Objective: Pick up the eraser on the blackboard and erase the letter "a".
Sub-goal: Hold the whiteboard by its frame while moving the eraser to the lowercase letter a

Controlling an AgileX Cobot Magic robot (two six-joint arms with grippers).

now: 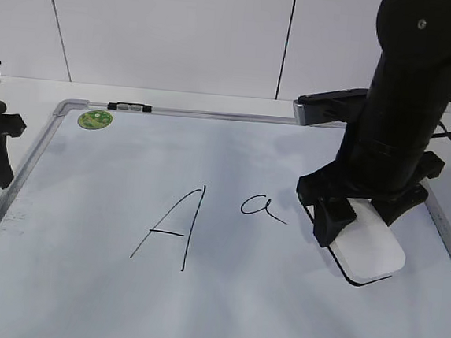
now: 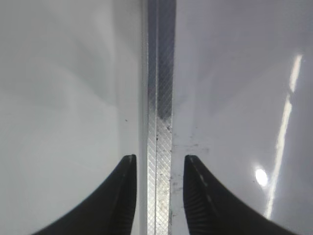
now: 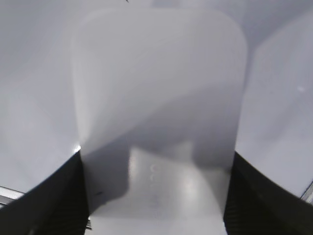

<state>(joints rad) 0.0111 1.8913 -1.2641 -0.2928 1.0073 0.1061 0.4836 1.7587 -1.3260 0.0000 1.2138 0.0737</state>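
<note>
down near the right edge of the whiteboard (image 1: 221, 311), the eraser (image 1: 372, 249) lies flat with its long axis running from the far side toward the near-right corner, and the right gripper (image 1: 363, 217) is clamped across its far end, one finger on each long side. well to its left sits the letter "a" (image 1: 262, 207), beside the larger capital "A" (image 1: 171, 226). meanwhile the left gripper (image 2: 157, 169) hangs with jaws apart, astride the board's left frame rail (image 2: 160, 122).

Exterior camera looks down slantwise over the whiteboard (image 1: 81, 283); both wrist cameras face it close up
</note>
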